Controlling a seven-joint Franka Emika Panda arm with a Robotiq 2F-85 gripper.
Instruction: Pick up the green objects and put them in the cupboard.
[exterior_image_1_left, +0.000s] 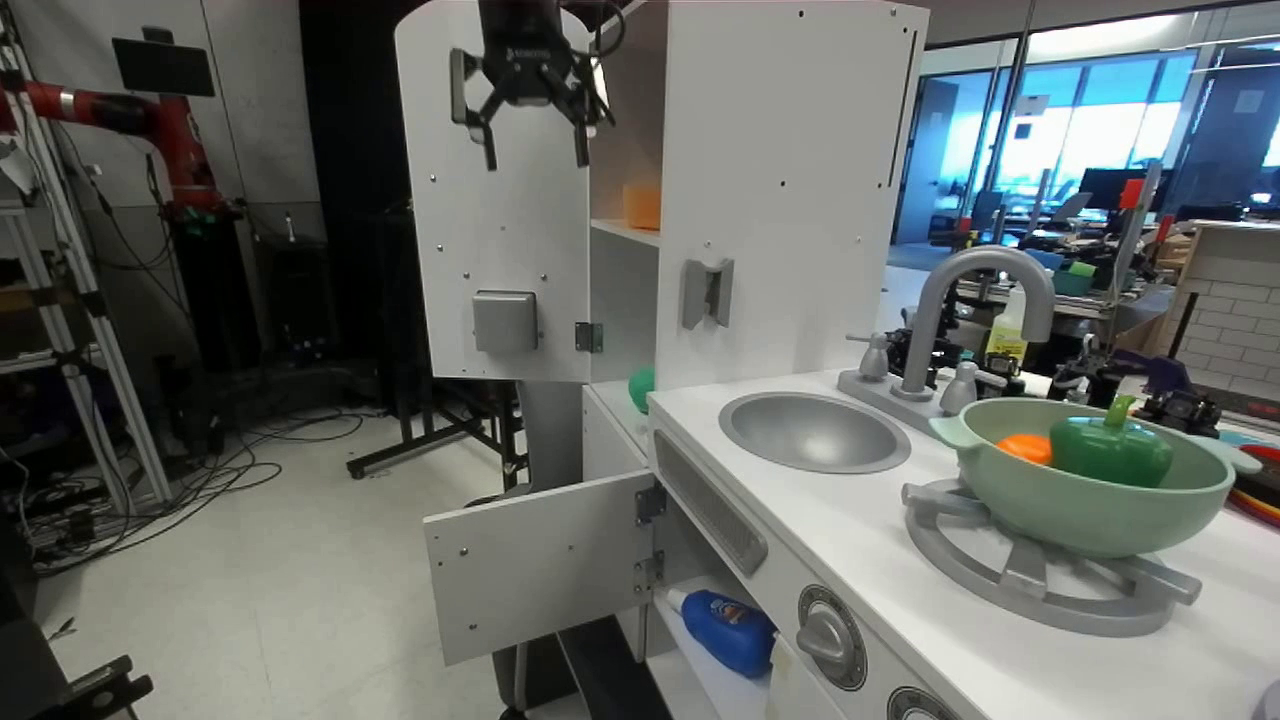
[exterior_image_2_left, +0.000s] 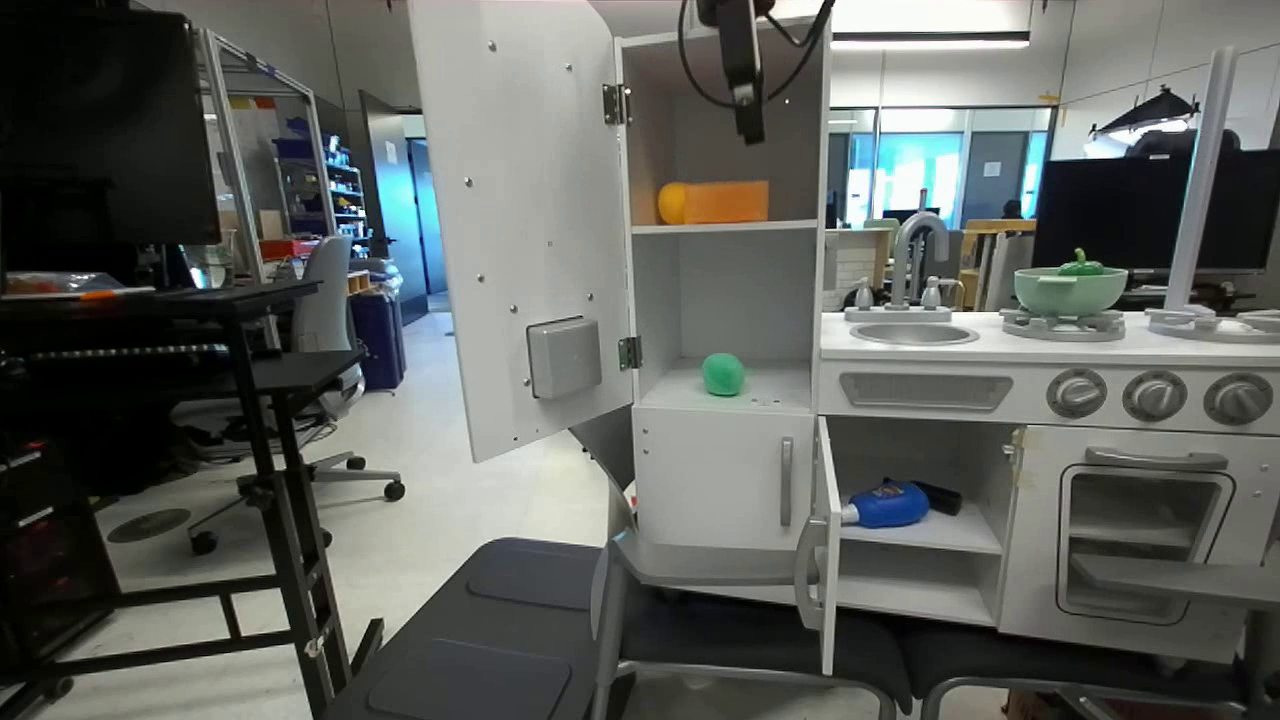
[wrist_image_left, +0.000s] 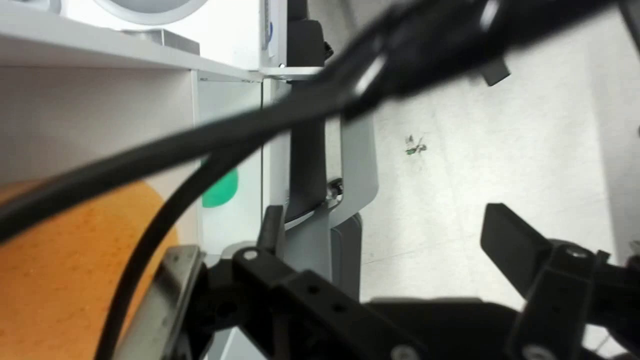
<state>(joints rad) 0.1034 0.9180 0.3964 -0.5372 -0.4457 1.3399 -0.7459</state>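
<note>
One round green object (exterior_image_1_left: 641, 390) inside the open cupboard (exterior_image_1_left: 780, 235), mid-frame in an exterior view.
Upper middle: gripper (exterior_image_1_left: 537, 163) spread wide, holding nothing; right: green pepper (exterior_image_1_left: 1108, 453) in pale green bowl (exterior_image_1_left: 1085, 518).

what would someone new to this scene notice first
Probably the tall cupboard, its door wide open, with a bright green piece in the lower compartment and orange things on the shelf above. Next, the green pepper in the pale bowl on the burner. The gripper, dark against the white door in an exterior view, hangs open high by the cupboard.
</note>
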